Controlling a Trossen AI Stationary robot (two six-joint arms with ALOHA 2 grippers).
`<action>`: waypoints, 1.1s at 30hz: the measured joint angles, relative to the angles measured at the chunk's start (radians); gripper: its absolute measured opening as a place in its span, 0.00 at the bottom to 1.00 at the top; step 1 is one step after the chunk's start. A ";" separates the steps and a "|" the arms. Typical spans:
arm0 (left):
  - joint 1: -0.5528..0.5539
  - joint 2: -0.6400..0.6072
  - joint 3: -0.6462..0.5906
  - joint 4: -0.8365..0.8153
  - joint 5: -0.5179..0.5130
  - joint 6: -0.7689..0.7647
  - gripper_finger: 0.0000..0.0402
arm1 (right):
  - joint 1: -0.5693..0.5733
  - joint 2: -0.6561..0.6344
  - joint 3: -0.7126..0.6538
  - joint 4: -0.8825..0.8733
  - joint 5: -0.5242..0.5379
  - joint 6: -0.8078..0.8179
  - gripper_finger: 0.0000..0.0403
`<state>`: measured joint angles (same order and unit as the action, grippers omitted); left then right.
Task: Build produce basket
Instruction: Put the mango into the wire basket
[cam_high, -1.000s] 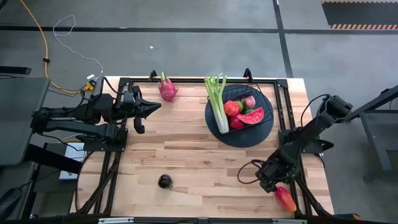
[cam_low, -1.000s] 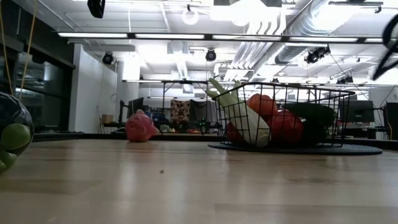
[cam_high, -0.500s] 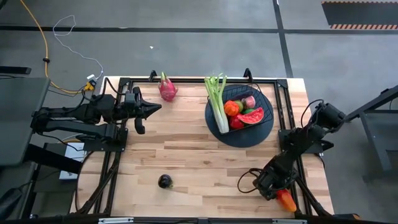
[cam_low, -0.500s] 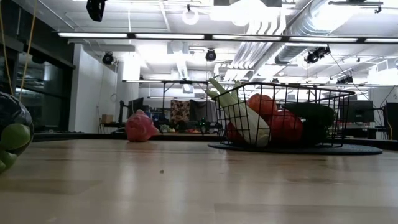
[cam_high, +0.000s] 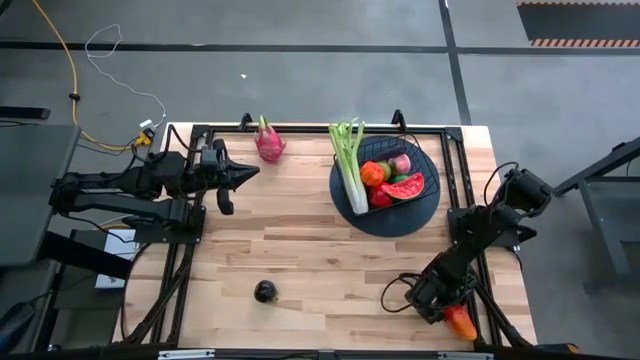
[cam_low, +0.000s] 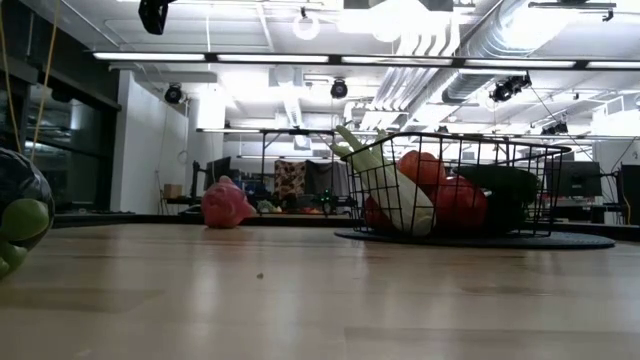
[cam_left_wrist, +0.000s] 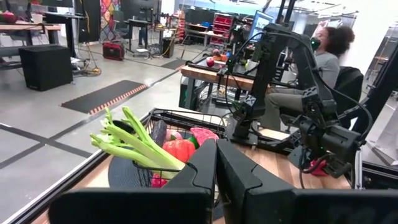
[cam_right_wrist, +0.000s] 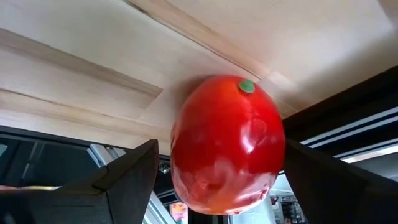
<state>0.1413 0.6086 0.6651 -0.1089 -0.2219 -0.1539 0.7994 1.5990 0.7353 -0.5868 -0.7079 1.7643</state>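
The black wire basket (cam_high: 412, 150) stands on a dark round mat (cam_high: 420, 212) at the far right. It holds the celery (cam_high: 350, 165), red and green round fruits and a watermelon slice (cam_high: 405, 186). The pink dragon fruit (cam_high: 269, 142) lies at the far edge and the dark round fruit (cam_high: 265, 291) near the near edge. The red-orange mango (cam_high: 460, 322) lies at the near right corner. My right gripper (cam_high: 448, 310) is open, one finger on each side of the mango (cam_right_wrist: 227, 143). My left gripper (cam_high: 247, 172) is shut and hovers at the far left. My right gripper has its open fingers (cam_right_wrist: 134, 174) on either side of the mango's wide middle (cam_right_wrist: 186, 149), coming slanting down from the table's left and far side. A gap shows at one finger; whether the other finger touches I cannot tell. The mango lies on the table.
The mango lies close to the table's right edge and the black frame rail (cam_right_wrist: 348, 106). Bare wood stretches across the table's middle and near left. In the left wrist view a person (cam_left_wrist: 323, 56) sits beyond the table.
My right gripper has moved toward the table's near edge and down over the mango, ending astride it. The mango and the other produce have stayed in place.
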 joint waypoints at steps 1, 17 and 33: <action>0.000 0.000 0.000 0.000 0.000 0.000 0.00 | 0.000 0.000 0.000 0.001 0.000 -0.007 0.80; 0.000 0.000 0.000 0.000 -0.002 0.000 0.00 | -0.035 -0.001 0.069 -0.018 -0.003 -0.250 0.48; 0.000 0.000 0.000 0.020 -0.002 -0.073 0.00 | -0.456 -0.203 0.437 -0.069 0.443 -1.284 0.48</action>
<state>0.1417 0.6086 0.6651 -0.0890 -0.2235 -0.2274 0.3431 1.3956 1.1728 -0.6562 -0.2644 0.4804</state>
